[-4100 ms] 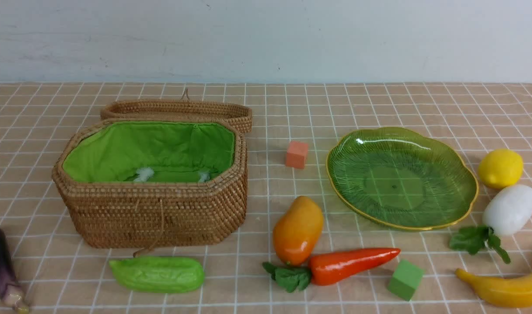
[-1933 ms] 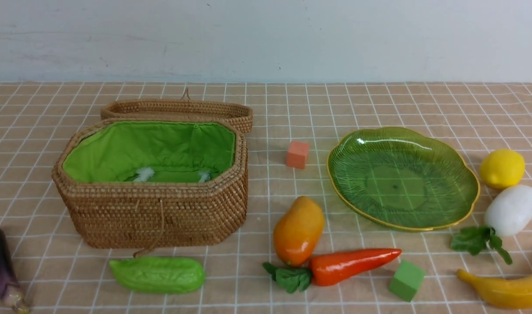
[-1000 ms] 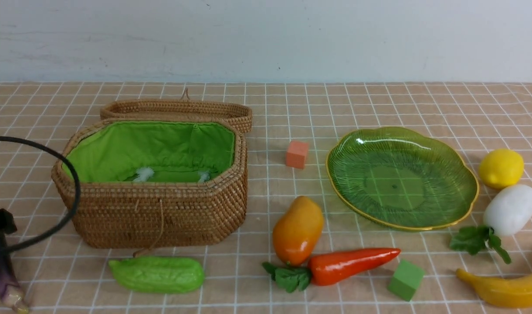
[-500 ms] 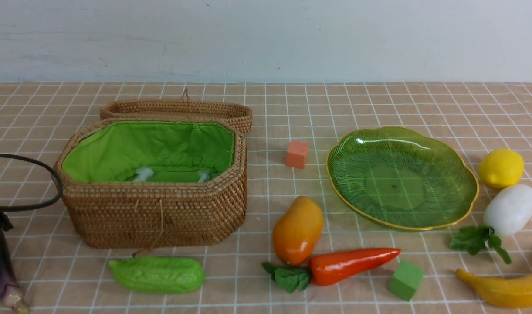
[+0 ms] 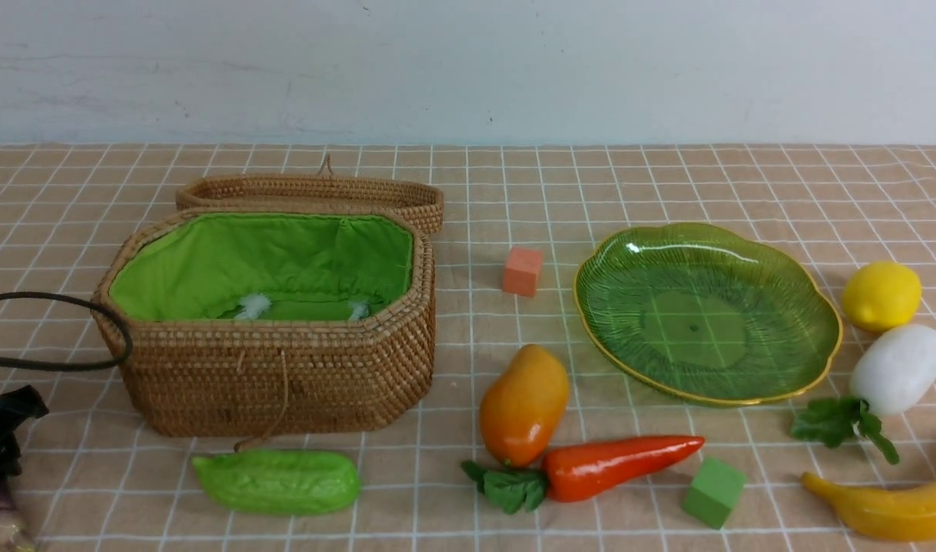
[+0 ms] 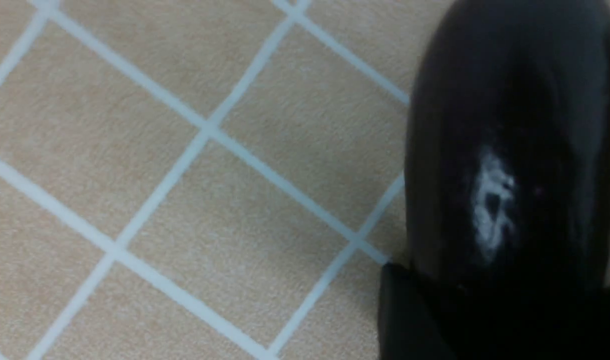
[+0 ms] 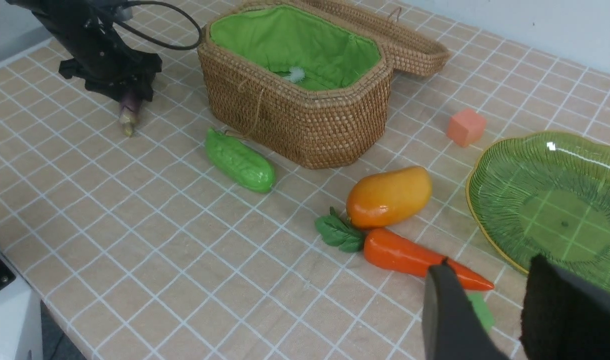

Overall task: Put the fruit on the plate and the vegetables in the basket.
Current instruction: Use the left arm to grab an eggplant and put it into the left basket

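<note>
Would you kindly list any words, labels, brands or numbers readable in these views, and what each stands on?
None: no view shows any readable text.
The basket and the plate bear no words, labels or numbers; the tablecloth has only white grid lines.

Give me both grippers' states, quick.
Left gripper: down over the eggplant; whether it grips cannot be told.
Right gripper: open, holding nothing.
</note>
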Robot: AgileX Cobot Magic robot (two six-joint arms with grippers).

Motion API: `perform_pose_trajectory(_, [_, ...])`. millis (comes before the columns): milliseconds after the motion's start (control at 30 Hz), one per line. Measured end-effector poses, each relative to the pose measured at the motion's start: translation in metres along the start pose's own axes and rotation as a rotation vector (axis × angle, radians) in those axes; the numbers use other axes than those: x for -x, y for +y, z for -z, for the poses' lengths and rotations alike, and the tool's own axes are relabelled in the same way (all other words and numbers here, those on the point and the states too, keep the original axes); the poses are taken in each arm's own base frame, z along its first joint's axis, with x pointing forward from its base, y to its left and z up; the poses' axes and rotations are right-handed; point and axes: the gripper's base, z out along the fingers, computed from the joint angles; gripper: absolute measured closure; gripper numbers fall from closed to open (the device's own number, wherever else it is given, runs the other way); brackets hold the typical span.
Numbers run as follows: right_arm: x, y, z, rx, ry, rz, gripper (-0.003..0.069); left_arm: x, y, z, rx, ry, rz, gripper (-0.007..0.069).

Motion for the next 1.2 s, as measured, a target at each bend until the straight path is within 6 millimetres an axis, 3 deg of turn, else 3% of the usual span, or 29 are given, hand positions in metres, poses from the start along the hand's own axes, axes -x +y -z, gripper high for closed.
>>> perform_pose_trajectory(133, [0.0, 0.0, 0.0, 0.0, 0.0, 0.0, 0.0423, 0.0, 0.0, 0.005, 0.002, 0.0, -0.002, 0.0273])
perform_pose_trajectory(233, [0.0, 0.0, 0.0, 0.0, 0.0, 0.0, 0.0423, 0.004, -0.001, 0.032, -0.011, -0.048, -0.032, 0.0273])
perform_pose_trajectory(300, [0.0, 0.0, 0.0, -0.002, -0.005, 0.0, 0.0423, 0.01, -0.008, 0.066, -0.042, -0.126, -0.11, 0.0273])
perform_pose_trajectory(333, [0.001, 0.0, 0.0, -0.003, -0.007, 0.0, 0.0423, 0.01, -0.009, 0.069, -0.044, -0.13, -0.122, 0.0273])
perform_pose_trajectory(400, [0.003, -0.002, 0.0, -0.018, -0.028, 0.005, 0.0423, 0.016, -0.031, 0.117, -0.105, -0.259, -0.352, 0.0273])
perform_pose_trajectory(433, [0.003, -0.002, 0.0, -0.021, -0.031, 0.006, 0.0423, 0.017, -0.034, 0.124, -0.11, -0.281, -0.392, 0.0273])
perform_pose_trajectory(467, [0.004, -0.003, 0.0, -0.034, -0.046, 0.01, 0.0423, 0.015, -0.055, 0.152, -0.156, -0.367, -0.6, 0.0273])
perform_pose_trajectory(500, [0.005, -0.003, 0.0, -0.036, -0.05, 0.011, 0.0423, 0.016, -0.058, 0.158, -0.159, -0.389, -0.645, 0.0273])
perform_pose_trajectory(600, [0.006, -0.004, 0.0, -0.045, -0.062, 0.013, 0.0423, 0.006, -0.103, 0.194, -0.222, -0.537, -1.089, 0.0273])
perform_pose_trajectory(633, [0.006, -0.004, 0.0, -0.045, -0.063, 0.013, 0.0423, 0.006, -0.105, 0.195, -0.223, -0.542, -1.111, 0.0273])
perform_pose_trajectory(667, [0.006, -0.004, 0.0, -0.045, -0.064, 0.013, 0.0423, 0.004, -0.121, 0.199, -0.233, -0.567, -1.244, 0.0273])
perform_pose_trajectory(733, [0.006, -0.004, 0.0, -0.045, -0.064, 0.013, 0.0423, 0.003, -0.137, 0.2, -0.242, -0.589, -1.35, 0.0273])
perform_pose_trajectory(800, [0.005, -0.004, 0.0, -0.044, -0.059, 0.013, 0.0423, 0.005, -0.154, 0.193, -0.249, -0.585, -1.425, 0.0273])
perform_pose_trajectory(900, [0.003, -0.003, 0.0, -0.034, -0.033, 0.012, 0.0423, 0.009, -0.182, 0.166, -0.243, -0.518, -1.513, 0.0273])
perform_pose_trajectory(1067, [0.002, -0.002, 0.0, -0.015, -0.021, 0.004, 0.0421, 0.005, -0.2, 0.139, -0.185, -0.469, -1.641, 0.0273])
perform_pose_trajectory(1200, [0.002, 0.0, 0.0, 0.0, -0.022, -0.004, 0.0421, 0.003, -0.21, 0.131, -0.152, -0.518, -1.711, 0.0202])
